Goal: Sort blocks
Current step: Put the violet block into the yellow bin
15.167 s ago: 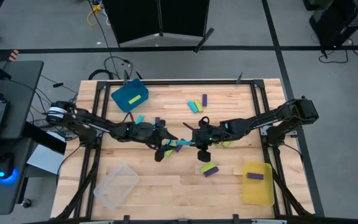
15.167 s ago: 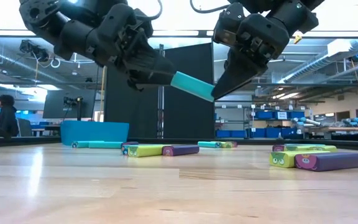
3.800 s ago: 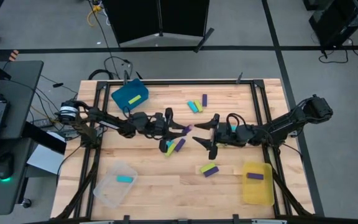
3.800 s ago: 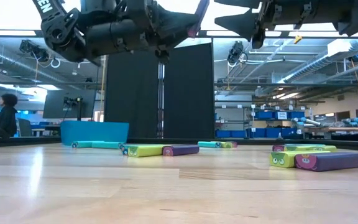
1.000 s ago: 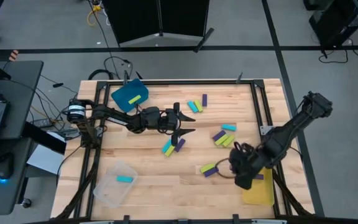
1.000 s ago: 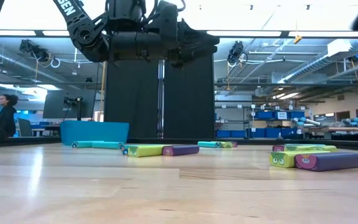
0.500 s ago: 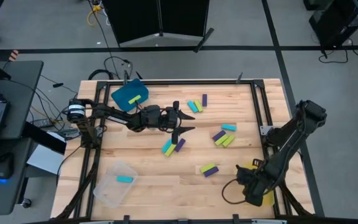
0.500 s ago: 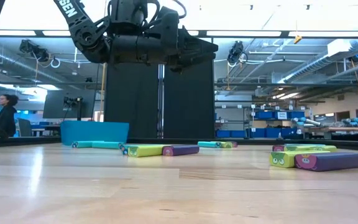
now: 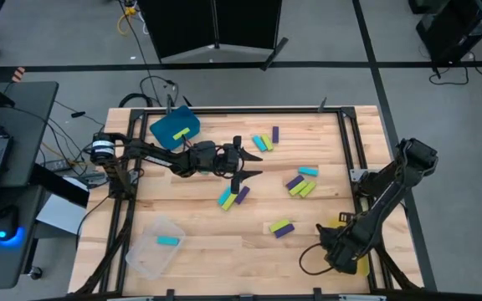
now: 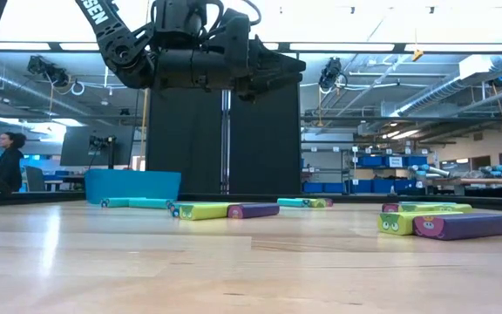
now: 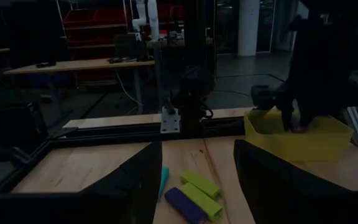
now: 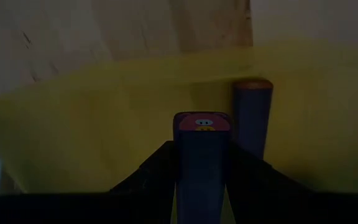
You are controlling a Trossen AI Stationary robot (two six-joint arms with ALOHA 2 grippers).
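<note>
At the upper left of the high view you see the blue bin (image 9: 175,128) with a lime block inside. Lower left on the surface (image 9: 199,242), the clear bin (image 9: 153,248) holds a cyan block (image 9: 167,241). Your left pincer (image 9: 248,166) hovers at centre with its fingers spread wide and nothing between them, just above a cyan, lime and purple cluster (image 9: 233,196). More blocks (image 9: 301,183) lie loose right of centre, and a lime and purple pair (image 9: 281,227) sits lower down. At the lower right, your right pincer (image 9: 338,251) hangs over the yellow bin (image 9: 360,264), clamped on a purple block (image 12: 202,158), beside another purple block (image 12: 252,124) lying in the bin.
</note>
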